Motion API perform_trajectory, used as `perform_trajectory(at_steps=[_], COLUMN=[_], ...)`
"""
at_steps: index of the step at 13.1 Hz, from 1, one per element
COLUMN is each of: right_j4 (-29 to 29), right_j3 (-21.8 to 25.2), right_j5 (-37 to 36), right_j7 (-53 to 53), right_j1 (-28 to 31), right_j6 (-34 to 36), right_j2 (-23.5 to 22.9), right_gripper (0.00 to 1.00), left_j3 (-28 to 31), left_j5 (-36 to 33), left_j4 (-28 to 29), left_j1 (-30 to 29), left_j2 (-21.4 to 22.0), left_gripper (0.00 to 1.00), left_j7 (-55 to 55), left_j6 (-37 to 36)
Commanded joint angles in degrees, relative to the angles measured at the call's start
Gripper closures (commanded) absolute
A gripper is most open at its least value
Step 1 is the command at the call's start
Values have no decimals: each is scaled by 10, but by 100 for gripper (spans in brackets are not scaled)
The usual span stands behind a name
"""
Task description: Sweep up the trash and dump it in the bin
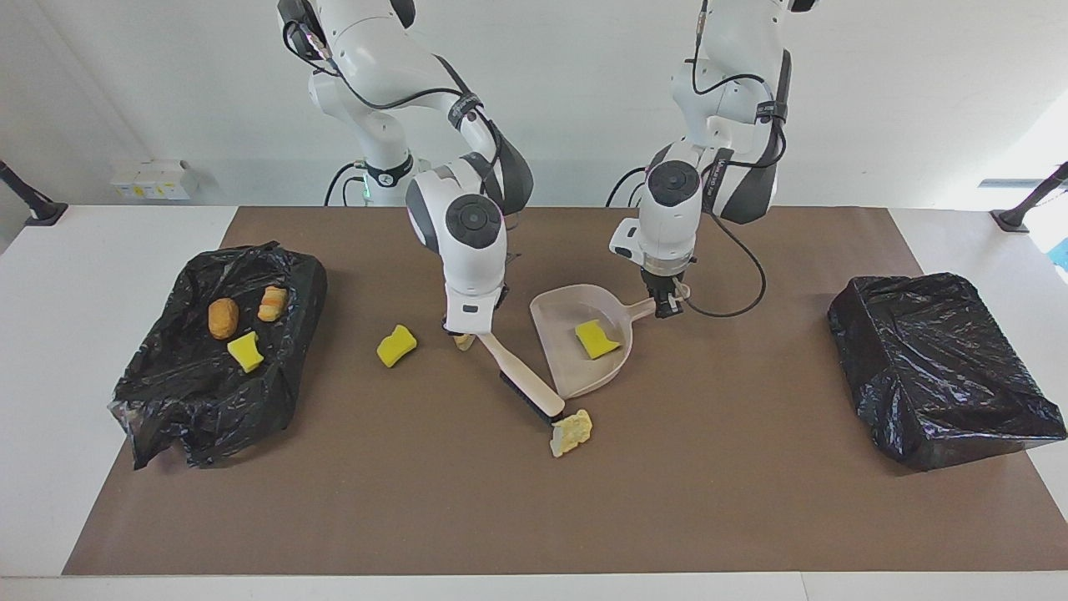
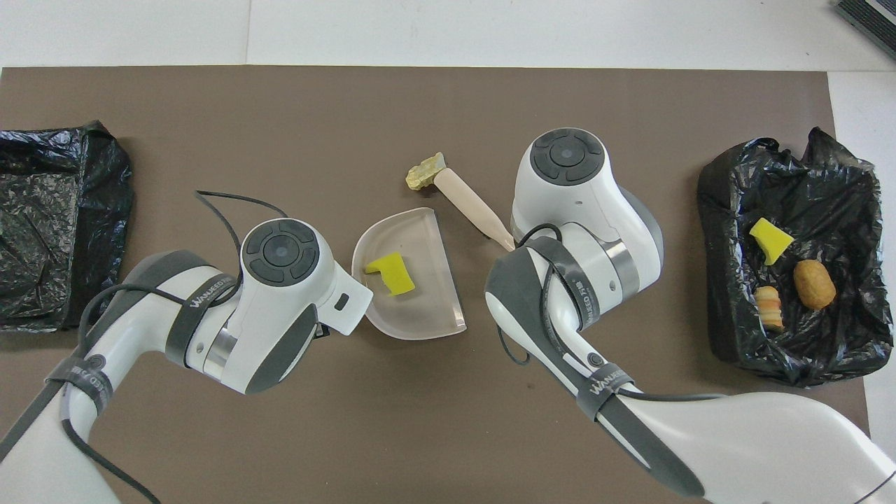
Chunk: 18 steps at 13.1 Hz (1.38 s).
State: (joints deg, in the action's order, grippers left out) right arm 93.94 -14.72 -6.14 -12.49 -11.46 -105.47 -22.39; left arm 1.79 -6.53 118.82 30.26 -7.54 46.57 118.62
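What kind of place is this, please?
Probably a robot lab, set up for cleaning practice: two arms stand at a white table with a brown mat, a dustpan, a brush, and bag-lined bins.

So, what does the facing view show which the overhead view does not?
Only the facing view: the right gripper shut on the beige hand brush, the left gripper shut on the beige plastic dustpan handle, a loose yellow sponge piece on the brown mat. Only the overhead view: nothing of the task. Both: a yellow sponge scrap in the dustpan, a pale crumbly scrap at the brush's tip, three scraps in the black bag-lined bin.
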Motion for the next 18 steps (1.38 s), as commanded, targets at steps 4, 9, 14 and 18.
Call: perform_trajectory(at_steps=[4,9,14,18], right_j4=[-44,-101,-24,27], right_j3=[-5,-2,-7,-8], right_j5=[-73,-80,-66,43], right_j7=[-66,-88,-55,23], right_j1=[6,4,1,-30], right_j6=[-36,-89,-41,-15], right_j2=[-12,-81,-36,2], right_gripper=[100,100,100,100], left_j3=[6,5,5,4], left_j5=[-64,-62,-16,-11], left_j4=[-18,-68,-68,-68], left_j1=[-34,-58,-69,-63], left_j2=[22,-27,-46,-47], left_gripper=[100,100,100,100], left_j7=[-17,-41,-44,-43], left_j6=[-65,-31,9,1])
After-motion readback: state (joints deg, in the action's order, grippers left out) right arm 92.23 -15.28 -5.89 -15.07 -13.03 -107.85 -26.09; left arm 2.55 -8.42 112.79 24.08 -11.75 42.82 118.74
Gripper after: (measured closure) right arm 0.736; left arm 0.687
